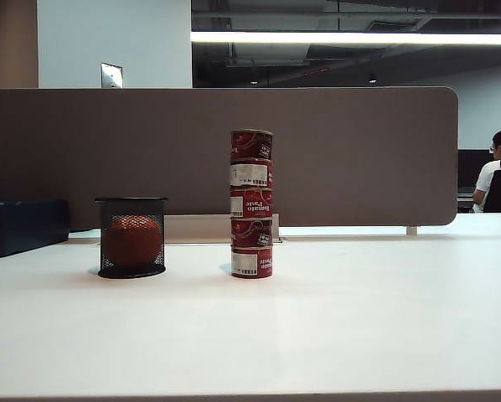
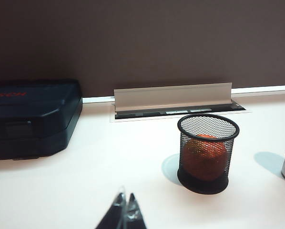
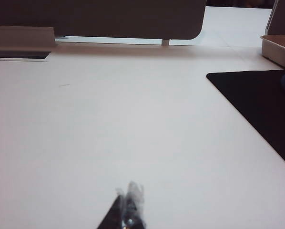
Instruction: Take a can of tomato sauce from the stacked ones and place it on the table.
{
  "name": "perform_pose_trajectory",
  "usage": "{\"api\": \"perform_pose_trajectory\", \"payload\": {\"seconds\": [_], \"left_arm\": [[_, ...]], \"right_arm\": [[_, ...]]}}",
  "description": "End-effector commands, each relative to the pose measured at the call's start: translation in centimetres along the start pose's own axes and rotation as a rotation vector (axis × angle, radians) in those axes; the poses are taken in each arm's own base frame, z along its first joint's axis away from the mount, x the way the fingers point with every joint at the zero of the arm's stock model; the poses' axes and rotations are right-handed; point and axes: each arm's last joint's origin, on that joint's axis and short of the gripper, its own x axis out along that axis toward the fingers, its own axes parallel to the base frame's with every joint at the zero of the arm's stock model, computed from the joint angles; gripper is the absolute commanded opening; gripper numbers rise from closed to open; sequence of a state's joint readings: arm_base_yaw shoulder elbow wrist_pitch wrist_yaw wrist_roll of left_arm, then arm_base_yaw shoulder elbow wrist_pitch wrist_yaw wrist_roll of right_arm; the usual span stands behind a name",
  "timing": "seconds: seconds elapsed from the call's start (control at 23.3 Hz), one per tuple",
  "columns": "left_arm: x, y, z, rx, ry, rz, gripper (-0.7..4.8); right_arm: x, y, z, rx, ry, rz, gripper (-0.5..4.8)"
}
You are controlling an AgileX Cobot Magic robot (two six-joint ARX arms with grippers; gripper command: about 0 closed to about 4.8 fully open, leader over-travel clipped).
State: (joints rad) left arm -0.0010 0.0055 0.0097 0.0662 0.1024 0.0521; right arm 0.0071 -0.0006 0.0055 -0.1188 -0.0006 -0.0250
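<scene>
The white table [image 1: 359, 327] is carrying the stacked ones [image 1: 251, 203], standing upright. Left of the stack, a black mesh cup [image 1: 131, 237] is sitting; farther left, a dark blue case [image 2: 33, 117] is lying. Well right of the stack, a black mat [image 3: 261, 109] is lying.

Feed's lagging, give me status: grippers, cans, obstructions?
Left gripper and right gripper shut, empty, low over the table. Tomato paste cans stacked five high, untouched. Mesh cup left of stack, clear.

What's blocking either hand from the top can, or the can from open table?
Nothing visible. Left hand and right hand, both shut, sit low over bare table. Mesh cup stands left of the stacked ones, apart from them; top can is exposed.
</scene>
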Motion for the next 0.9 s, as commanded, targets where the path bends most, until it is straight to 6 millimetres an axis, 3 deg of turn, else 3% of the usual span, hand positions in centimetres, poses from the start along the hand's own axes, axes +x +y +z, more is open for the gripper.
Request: {"api": "perform_pose_trajectory", "payload": {"seconds": [0.04,0.56,0.9], "left_arm": [[0.0,0.04,0.12,0.001,-0.009,0.005,-0.06],[0.0,0.04,0.12,0.001,-0.009,0.005,-0.05],[-0.01,0.02,0.24,0.002,-0.021,-0.002,-0.05]], "right_arm": [[-0.01,0.01,0.23,-0.002,-0.02,0.002,-0.08],[-0.02,0.01,0.26,-0.001,-0.021,0.003,-0.08],[-0.08,0.28,0.81,0.128,-0.066,0.102,-0.09]]}}
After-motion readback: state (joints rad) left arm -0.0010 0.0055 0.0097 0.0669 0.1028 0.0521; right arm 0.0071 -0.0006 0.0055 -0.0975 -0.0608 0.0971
